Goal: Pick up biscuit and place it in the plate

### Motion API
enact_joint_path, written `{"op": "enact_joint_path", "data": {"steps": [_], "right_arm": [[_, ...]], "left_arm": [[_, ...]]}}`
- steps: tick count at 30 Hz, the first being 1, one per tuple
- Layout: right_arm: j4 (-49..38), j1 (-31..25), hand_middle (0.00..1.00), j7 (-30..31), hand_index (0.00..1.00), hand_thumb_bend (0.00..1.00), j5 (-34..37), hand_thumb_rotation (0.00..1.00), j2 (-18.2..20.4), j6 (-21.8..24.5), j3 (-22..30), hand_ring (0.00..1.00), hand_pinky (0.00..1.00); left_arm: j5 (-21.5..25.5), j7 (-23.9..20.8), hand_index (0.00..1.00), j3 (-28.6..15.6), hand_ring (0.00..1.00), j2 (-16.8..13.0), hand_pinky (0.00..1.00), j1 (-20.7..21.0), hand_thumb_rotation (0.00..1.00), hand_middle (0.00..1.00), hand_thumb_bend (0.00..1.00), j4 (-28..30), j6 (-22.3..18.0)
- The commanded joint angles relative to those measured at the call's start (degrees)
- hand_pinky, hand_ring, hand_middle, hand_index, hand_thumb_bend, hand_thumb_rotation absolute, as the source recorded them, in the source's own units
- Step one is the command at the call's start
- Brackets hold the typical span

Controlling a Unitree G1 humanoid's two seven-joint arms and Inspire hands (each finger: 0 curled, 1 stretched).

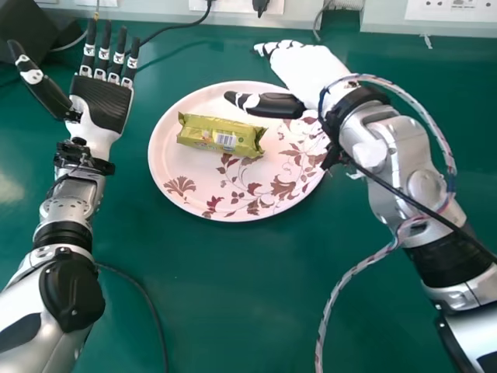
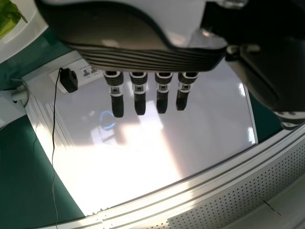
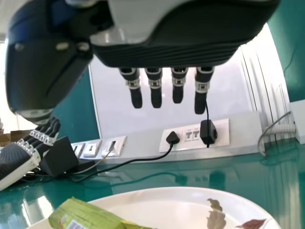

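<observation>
The right hand (image 1: 299, 74) masks part of the far right rim of the plate (image 1: 175, 163), its fingers straight, thumb extended. A crinkled, glossy green biscuit packet (image 1: 221, 136) lies on the round, leaf-patterned plate. Left of the plate, the left hand (image 1: 103, 101) is spread open. Smooth green desk (image 1: 233, 311) surrounds the plate.

This looks like a lab or technical workroom, with a green worktop (image 1: 233, 295), wall sockets (image 3: 193, 135) with a black plug (image 3: 172, 138) and trailing cable (image 3: 143, 160), and a glossy white board (image 2: 214, 119) behind.
</observation>
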State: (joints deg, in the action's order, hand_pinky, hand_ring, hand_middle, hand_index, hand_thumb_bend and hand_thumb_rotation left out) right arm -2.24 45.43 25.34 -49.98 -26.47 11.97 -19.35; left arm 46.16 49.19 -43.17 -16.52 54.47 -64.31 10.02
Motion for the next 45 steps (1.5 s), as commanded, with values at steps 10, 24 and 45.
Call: {"op": "enact_joint_path", "data": {"steps": [10, 24, 45], "right_arm": [[-6.80, -2.00, 1.00, 2.99, 1.00, 0.86, 0.41, 0.69, 0.14, 3.78, 2.36, 0.98, 0.87], [-10.62, -5.08, 1.00, 0.86, 1.00, 0.85, 8.17, 0.69, 0.57, 2.34, 7.59, 0.96, 0.87], [-12.25, -10.93, 1.00, -2.89, 1.00, 0.84, 31.29, 0.67, 1.19, -1.77, 20.13, 0.93, 0.83]], "left_arm": [[-0.31, -0.06, 1.00, 0.33, 1.00, -0.62, 0.91, -0.16, 0.65, 1.00, 1.00, -0.43, -0.08], [-0.40, 0.53, 1.00, 0.34, 0.99, -0.99, 0.88, -0.07, 0.81, 1.00, 1.00, -1.16, 0.01], [-0.44, 0.85, 1.00, 0.41, 0.95, -1.34, 0.74, 0.00, 0.97, 1.00, 1.00, -1.86, 0.34]]}}
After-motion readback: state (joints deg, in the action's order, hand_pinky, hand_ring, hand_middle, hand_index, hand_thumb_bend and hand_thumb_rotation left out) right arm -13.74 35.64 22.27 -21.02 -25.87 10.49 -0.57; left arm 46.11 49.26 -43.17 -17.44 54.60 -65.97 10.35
